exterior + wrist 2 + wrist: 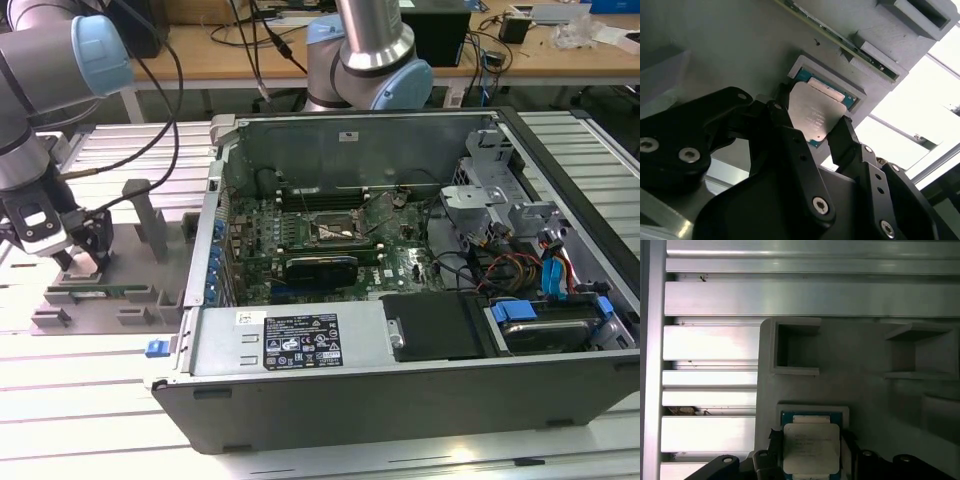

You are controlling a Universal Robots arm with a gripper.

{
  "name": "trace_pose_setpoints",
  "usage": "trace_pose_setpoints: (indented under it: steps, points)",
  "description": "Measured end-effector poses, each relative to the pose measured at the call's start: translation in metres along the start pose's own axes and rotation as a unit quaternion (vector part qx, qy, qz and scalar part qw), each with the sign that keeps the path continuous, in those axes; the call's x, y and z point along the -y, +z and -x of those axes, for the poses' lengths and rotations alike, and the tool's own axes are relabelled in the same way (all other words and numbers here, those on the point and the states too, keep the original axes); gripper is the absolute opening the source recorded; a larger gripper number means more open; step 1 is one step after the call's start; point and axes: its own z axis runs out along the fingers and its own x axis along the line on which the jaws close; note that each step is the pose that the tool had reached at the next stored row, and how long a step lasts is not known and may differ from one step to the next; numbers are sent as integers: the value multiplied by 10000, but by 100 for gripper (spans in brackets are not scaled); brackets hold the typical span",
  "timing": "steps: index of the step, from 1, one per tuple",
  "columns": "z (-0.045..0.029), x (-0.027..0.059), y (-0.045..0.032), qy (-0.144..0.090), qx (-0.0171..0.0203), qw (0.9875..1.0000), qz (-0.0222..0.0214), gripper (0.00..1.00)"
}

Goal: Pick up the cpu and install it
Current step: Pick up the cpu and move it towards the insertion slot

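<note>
Pincer [813,127] closed on the cpu [816,111], fingers [842,135] against two opposite edges. Cpu is at its square pocket in the grey holder [130,270], on the bench [80,400] beside the open case [300,405].

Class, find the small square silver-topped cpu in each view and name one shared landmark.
Exterior view: beneath the black gripper, on the grey plastic holder at the exterior view's left.
Second wrist view: silver cpu gripped over its grey pocket.
First wrist view: cpu in the same grip.
Shared landmark: the grey holder.
</note>
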Motion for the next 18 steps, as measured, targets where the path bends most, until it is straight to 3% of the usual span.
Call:
trace_pose_setpoints:
  steps: [12,16,18]
  points:
    - [4,-15,-324,0,0,10000,0,55]
    - [7,-23,-499,0,0,10000,0,55]
    - [8,-29,-627,0,0,10000,0,55]
